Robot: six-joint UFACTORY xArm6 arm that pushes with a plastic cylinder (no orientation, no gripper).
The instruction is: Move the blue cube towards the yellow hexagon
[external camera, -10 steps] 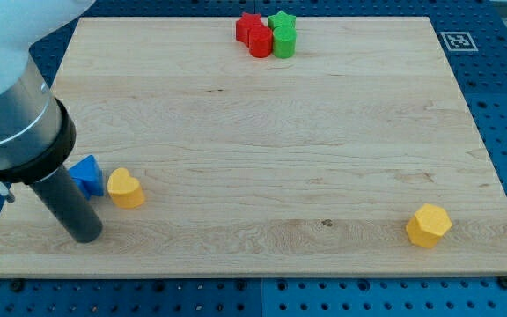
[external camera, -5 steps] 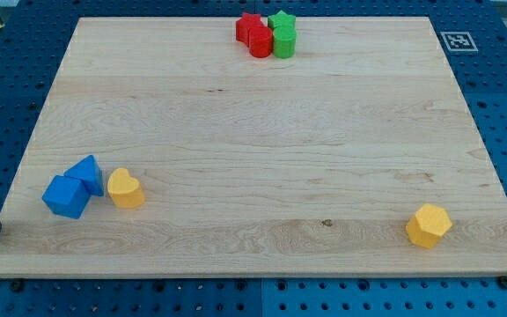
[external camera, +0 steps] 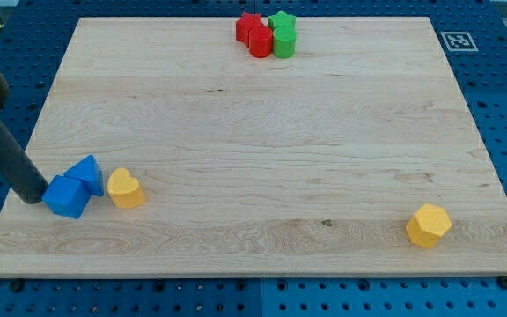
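Observation:
The blue cube (external camera: 66,196) lies near the board's lower left. My tip (external camera: 33,197) rests on the board right at the cube's left side, touching or nearly touching it. A second blue block (external camera: 87,173), of unclear shape, sits against the cube's upper right. The yellow hexagon (external camera: 429,225) lies far off at the lower right of the board.
A yellow heart-like block (external camera: 125,188) sits just right of the blue blocks. A red star (external camera: 249,24), a red cylinder (external camera: 260,42), a green star (external camera: 281,20) and a green cylinder (external camera: 284,41) cluster at the top centre. The wooden board (external camera: 262,141) lies on a blue pegboard.
The rod swung off the view's left, uncovering the blue cube, then came back in. Its tip now stands at the cube's left side. The blocks have not moved.

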